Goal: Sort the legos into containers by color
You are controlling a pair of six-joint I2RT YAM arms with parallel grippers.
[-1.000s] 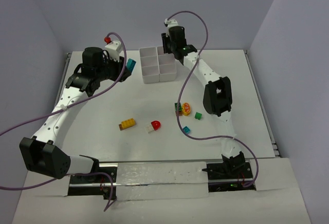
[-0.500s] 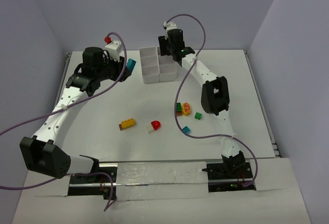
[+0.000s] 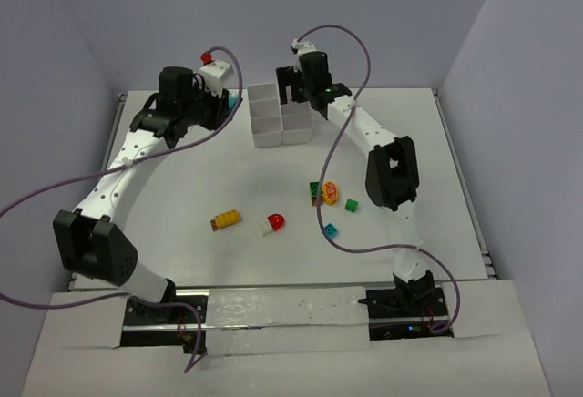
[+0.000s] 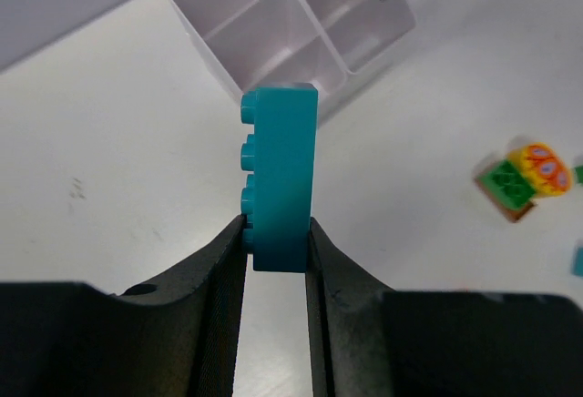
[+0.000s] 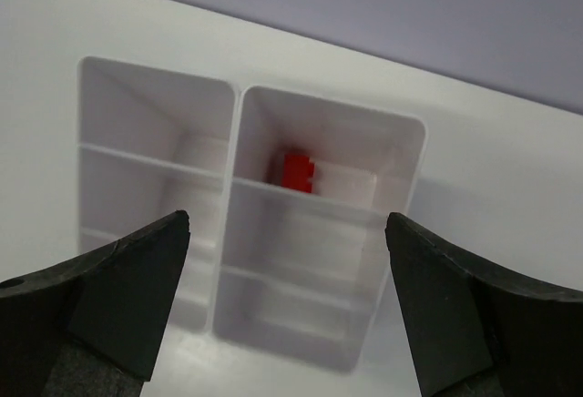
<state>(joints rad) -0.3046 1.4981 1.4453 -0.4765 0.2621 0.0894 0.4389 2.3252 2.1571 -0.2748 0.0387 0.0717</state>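
Left wrist view shows the left gripper [image 4: 276, 233] closed to a narrow gap on a teal rectangular plastic brick [image 4: 281, 174]. It pinches the brick's lower end, so the brick stands upright with its studs facing left and most of its length free above the fingertips. The white plastic six-compartment tray [image 4: 202, 40] lies just beyond it.

The right gripper [image 5: 287, 229] is spread wide and holds nothing. It hovers over the tray. A small red brick [image 5: 296, 171] lies in the end compartment of the right-hand column as the right wrist view frames it.

The step in hand looks like delivering the teal brick to a cell of its own. To do it well, the left arm should:
- centre the brick over an empty compartment, not the red one;
- lower it until the free end sits below the rim;
- part the fingers only slightly.

Held this tall, the brick could catch a thin divider and tip out.

From above, the left gripper sits just beside the tray's left side, so the left column is the nearer target. The right gripper occupies the air over the far right cells, so a collision is likely unless that arm backs off first.

The tray stands near the far edge of the white table [image 3: 182, 178], close to the back wall, so room is tight behind it. In front of it lies broad bare surface. The yellow-and-brown brick [image 3: 227, 219], the red-and-white piece [image 3: 272, 223] and the green-and-orange cluster [image 3: 323, 192] lie well apart from the tray.
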